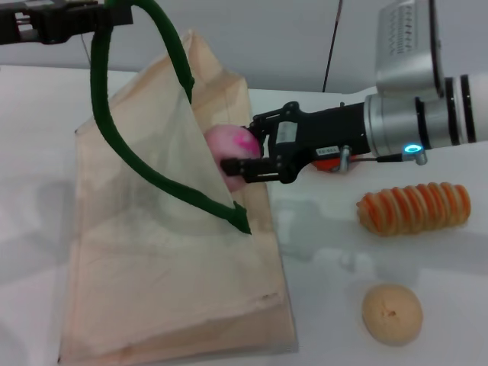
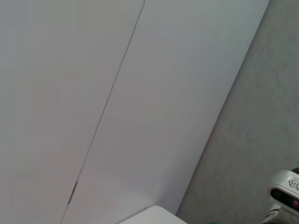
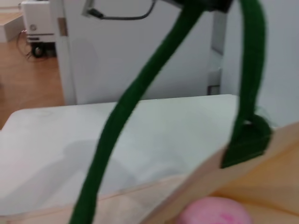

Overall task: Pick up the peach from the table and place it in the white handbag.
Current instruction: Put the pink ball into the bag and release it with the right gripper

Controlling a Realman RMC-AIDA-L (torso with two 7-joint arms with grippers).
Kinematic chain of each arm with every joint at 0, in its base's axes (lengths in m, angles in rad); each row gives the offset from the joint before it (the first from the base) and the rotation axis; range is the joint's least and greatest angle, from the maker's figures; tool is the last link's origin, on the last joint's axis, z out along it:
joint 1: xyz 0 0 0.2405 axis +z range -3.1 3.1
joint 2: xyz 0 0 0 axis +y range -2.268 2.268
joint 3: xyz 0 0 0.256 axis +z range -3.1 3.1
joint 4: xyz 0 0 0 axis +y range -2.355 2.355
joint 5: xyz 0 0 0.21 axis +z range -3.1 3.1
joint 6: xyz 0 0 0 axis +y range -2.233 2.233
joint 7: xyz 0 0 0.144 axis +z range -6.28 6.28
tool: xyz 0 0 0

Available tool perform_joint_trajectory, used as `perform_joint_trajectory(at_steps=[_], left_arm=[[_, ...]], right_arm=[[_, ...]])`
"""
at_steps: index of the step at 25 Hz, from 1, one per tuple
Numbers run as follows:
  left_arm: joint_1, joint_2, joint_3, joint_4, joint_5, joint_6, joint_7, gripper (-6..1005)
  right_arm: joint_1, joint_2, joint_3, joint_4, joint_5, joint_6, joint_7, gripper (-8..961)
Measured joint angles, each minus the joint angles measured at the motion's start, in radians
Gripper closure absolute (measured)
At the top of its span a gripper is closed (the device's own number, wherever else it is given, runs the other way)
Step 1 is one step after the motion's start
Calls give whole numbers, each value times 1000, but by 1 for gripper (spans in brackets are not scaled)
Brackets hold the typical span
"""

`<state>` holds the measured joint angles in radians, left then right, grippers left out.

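Observation:
The white handbag [image 1: 168,267] lies on the table with its mouth lifted open by a dark green handle [image 1: 107,114]. My left gripper [image 1: 72,21] is at the top left, shut on that handle and holding it up. My right gripper [image 1: 250,147] reaches in from the right and is shut on the peach [image 1: 223,142], a pale-pink fruit with a magenta blush, held at the bag's open mouth above the cloth. The right wrist view shows the peach [image 3: 215,212] just over the bag's rim [image 3: 261,154], with the green handle [image 3: 126,107] arching above. The left wrist view shows mostly wall and floor.
A ridged orange object [image 1: 414,207] lies on the white table [image 1: 328,252] to the right of the bag. A tan dimpled ball [image 1: 391,313] sits nearer the front right. A small orange-red thing [image 1: 328,157] shows partly behind my right gripper.

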<state>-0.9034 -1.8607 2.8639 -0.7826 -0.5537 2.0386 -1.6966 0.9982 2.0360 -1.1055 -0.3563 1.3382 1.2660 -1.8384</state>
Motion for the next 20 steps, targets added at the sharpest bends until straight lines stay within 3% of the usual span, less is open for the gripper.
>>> perform_joint_trajectory(at_steps=[12,20], left_arm=[[-9,-3,0,4,0,-3,4,828],[-12,-8,0,4,0,-5,7,826]], right_arm=[[33,8,-192,-1,115,-3,-5,418],[34,12,-310,-8,160,-76,-6,418]])
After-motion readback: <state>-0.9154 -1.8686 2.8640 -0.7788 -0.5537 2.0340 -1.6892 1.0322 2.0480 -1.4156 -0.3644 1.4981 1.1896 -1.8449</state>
